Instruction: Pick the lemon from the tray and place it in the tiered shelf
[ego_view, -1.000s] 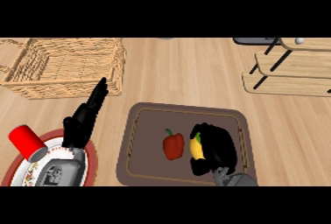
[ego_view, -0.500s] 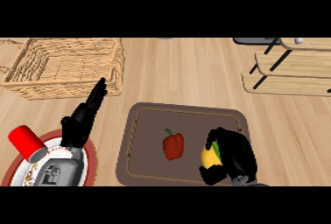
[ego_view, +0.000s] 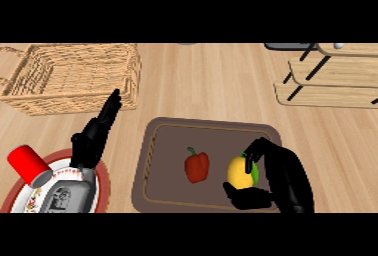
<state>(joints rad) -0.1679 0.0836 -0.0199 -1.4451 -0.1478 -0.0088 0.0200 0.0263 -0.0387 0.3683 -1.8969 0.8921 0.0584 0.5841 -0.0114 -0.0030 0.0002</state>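
Right hand (ego_view: 277, 175) curled around the lemon (ego_view: 238, 171), its right side showing clear of the palm.

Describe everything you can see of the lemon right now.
The yellow oval lemon looks smooth and matte, with a green patch showing at its right side. It stands roughly upright over the right half of the brown rectangular tray, beside a red bell pepper. The black right hand curls round it, fingers above and thumb below.

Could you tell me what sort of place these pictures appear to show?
Most likely a kitchen counter: a light wooden top bears a brown tray with a red pepper and a lemon, a wicker basket, a tiered shelf and a red-rimmed plate.
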